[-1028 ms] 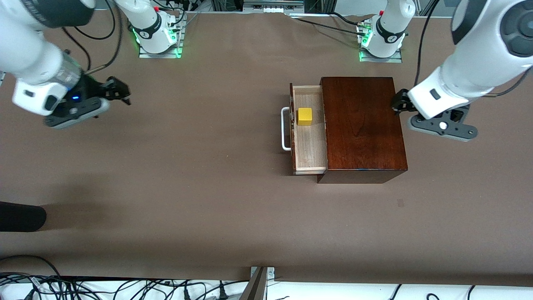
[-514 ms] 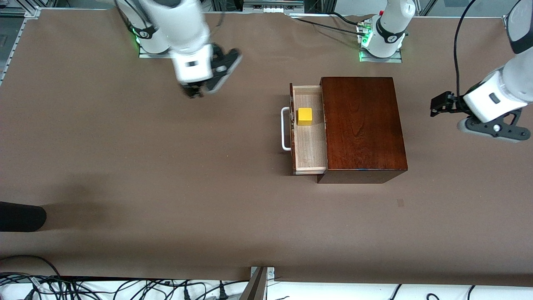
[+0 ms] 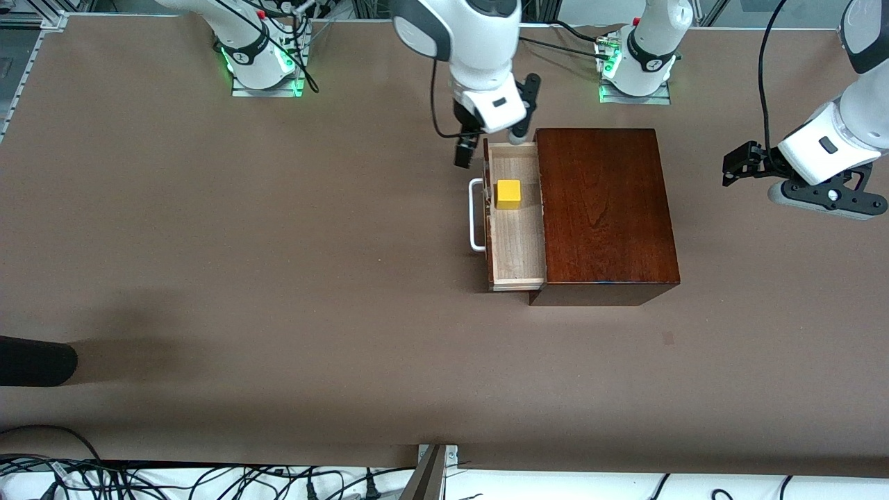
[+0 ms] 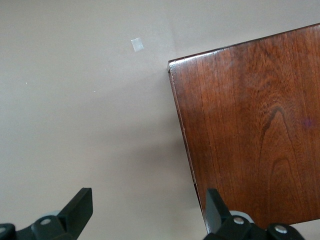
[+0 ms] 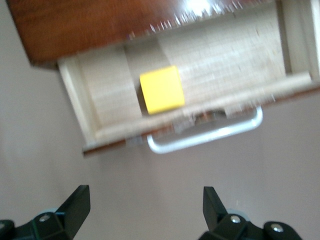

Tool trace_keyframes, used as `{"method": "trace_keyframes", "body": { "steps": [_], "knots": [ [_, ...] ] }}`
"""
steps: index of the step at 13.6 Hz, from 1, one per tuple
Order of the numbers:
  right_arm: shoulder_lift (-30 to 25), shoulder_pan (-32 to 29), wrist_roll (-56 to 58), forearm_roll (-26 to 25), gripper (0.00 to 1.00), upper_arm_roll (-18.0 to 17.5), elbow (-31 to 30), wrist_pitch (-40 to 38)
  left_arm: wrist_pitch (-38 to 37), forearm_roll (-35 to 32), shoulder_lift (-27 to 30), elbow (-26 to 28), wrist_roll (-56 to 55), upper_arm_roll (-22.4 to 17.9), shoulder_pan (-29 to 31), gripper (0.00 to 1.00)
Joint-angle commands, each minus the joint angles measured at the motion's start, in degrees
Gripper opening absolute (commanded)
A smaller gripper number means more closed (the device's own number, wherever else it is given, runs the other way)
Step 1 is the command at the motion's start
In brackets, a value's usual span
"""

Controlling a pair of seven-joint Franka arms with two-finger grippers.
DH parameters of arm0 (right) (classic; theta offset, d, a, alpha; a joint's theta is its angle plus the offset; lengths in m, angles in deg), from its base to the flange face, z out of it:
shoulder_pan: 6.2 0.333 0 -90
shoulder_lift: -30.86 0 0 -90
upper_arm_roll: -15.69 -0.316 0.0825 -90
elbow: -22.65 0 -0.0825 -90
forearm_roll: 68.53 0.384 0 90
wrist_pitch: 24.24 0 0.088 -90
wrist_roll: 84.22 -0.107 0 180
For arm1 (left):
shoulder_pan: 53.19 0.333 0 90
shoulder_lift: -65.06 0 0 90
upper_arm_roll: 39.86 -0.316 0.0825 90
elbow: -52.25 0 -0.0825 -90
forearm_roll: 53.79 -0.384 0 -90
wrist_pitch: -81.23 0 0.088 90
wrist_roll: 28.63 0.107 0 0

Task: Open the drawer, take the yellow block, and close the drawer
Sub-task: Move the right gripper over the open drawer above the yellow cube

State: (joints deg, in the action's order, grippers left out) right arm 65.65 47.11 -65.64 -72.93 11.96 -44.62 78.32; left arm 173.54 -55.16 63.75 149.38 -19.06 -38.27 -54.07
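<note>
The drawer (image 3: pixel 515 215) stands pulled out of the wooden box (image 3: pixel 604 208), and the yellow block (image 3: pixel 508 194) sits inside it on the pale floor, close to the front wall that carries the white handle (image 3: pixel 476 215). The right gripper (image 3: pixel 489 142) hangs over the drawer's corner farthest from the front camera, its fingers (image 5: pixel 75 202) spread wide and holding nothing. The left gripper (image 3: pixel 737 167) waits over the table (image 3: pixel 278 278) beside the box toward the left arm's end, fingers (image 4: pixel 80 207) likewise released and empty.

The main risk is in the descent. The block lies so near the front wall that one finger could land on the wall's rim or the handle instead of slipping down beside the cube, shoving the drawer or the whole box. A finger could also clip the cube's top edge and knock it askew. The right wrist view is blurred, so how much gap lies between block and wall is hard to judge. The box looks unsecured, and a snag could drag it.
</note>
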Motion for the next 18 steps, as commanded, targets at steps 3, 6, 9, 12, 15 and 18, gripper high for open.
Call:
{"method": "trace_keyframes", "body": {
  "steps": [3,6,9,12,15,18],
  "knots": [
    [7.74,2.77,2.76,-3.77,1.00,1.01,5.30,10.01,0.41,1.28,-0.45,-0.62,1.42,-0.27,0.26,1.00],
    [10.38,2.77,6.01,-4.92,1.00,1.10,5.30,12.93,0.41,1.28,-0.63,-0.80,1.42,-0.27,0.18,1.00],
    [11.44,2.77,9.09,-4.92,1.00,1.10,5.30,13.28,0.41,1.28,-0.63,-0.80,1.34,-0.27,0.00,1.00],
    [12.23,2.68,10.24,-4.92,1.00,1.19,5.30,14.16,0.41,1.28,-0.63,-0.80,1.42,-0.27,0.18,1.00],
    [13.28,2.42,10.07,-4.83,1.00,1.10,5.30,15.39,0.41,1.28,-0.63,-0.80,1.34,-0.27,0.00,1.00],
    [14.17,2.42,9.72,-4.83,1.00,1.10,5.30,15.74,0.33,1.28,-0.55,-0.80,1.34,-0.27,0.00,1.00]
  ]
}}
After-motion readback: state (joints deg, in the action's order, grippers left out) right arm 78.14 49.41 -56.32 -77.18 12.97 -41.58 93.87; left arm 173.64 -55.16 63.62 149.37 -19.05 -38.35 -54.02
